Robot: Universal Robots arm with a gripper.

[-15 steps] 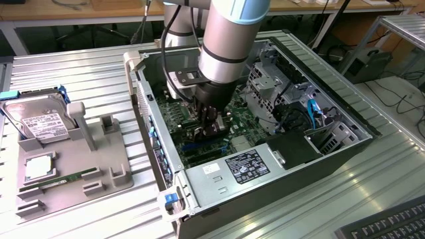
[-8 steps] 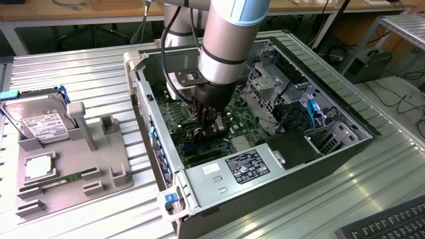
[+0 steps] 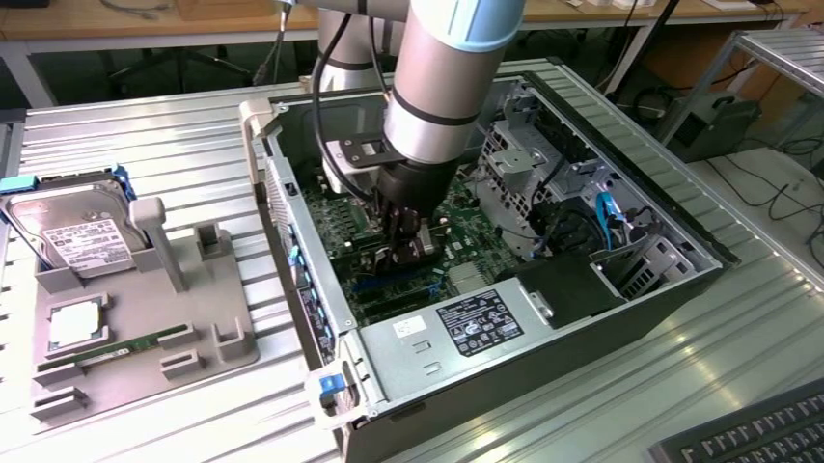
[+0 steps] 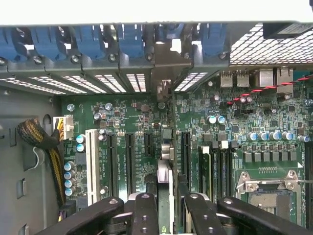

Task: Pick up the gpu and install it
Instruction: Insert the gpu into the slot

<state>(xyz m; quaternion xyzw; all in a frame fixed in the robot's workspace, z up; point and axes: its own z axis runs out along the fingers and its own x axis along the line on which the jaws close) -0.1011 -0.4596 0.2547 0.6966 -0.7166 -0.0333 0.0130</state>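
gpu (image 4: 166,161): thin flat black circuit card, edge-on in the wrist view. It stands upright over the board, with its silver metal bracket end up against the rear slot openings of the case.
gpu vs gripper: the card runs straight through the gap between the two black fingers (image 4: 145,210), one finger on each face.
gripper (image 3: 404,239): black two-finger gripper, pinched onto the gpu, deep inside the case and pointing down at the board.
seating: cannot tell whether the card's lower edge is in a slot; the fingers hide the contact.
motherboard (image 4: 127,122): green board. Long black expansion slots (image 4: 129,159) and one white slot (image 4: 91,164) lie beside the gpu, parallel to it.
CPU socket (image 4: 266,183): silver-framed, on the far side of the gpu from the white slot.
latches (image 4: 90,41): row of blue plastic slot latches along the rear wall.
case (image 3: 580,357): black tower on its side, open on top, on a ribbed metal table (image 3: 168,145).
fixture (image 3: 193,318): grey plastic parts holder at the exterior view's left of the case, well apart from the gripper. It holds a silver hard drive with white label (image 3: 75,236) and a narrow green memory stick (image 3: 116,345).
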